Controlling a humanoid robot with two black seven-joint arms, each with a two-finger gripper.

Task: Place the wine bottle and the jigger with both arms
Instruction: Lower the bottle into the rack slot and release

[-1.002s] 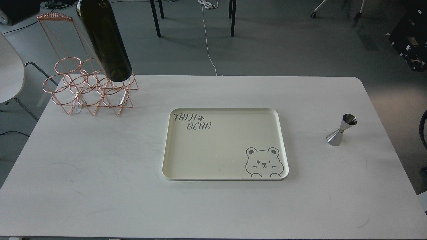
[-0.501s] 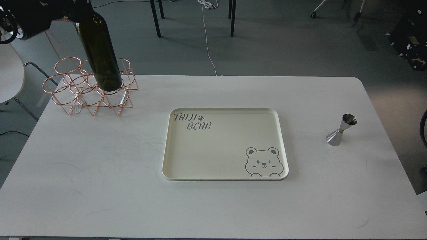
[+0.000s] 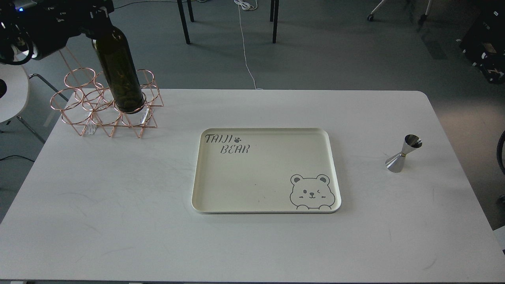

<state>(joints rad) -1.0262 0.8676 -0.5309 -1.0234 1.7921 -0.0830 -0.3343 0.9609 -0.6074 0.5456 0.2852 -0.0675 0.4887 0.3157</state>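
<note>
The wine bottle (image 3: pixel 118 67), dark olive green, hangs almost upright at the back left. Its base sits in or just over a ring of the copper wire rack (image 3: pixel 79 114). My left gripper (image 3: pixel 96 17) comes in from the top left corner and is shut around the bottle's top; the neck is hidden behind it. The jigger (image 3: pixel 403 154), a shiny steel double cone, stands alone on the white table (image 3: pixel 118 205) at the right. My right gripper is out of view; only a loop of black cable (image 3: pixel 501 152) shows at the right edge.
A cream tray (image 3: pixel 268 173) printed with "TAIJI BEAR" and a bear face lies in the middle of the table with nothing on it. A white chair (image 3: pixel 12 90) stands left of the table. Chair legs and cables lie on the floor behind.
The bottle has come down and leftward and stands more upright, its base now at the rack's ring. My left arm has come into view at the top left.
</note>
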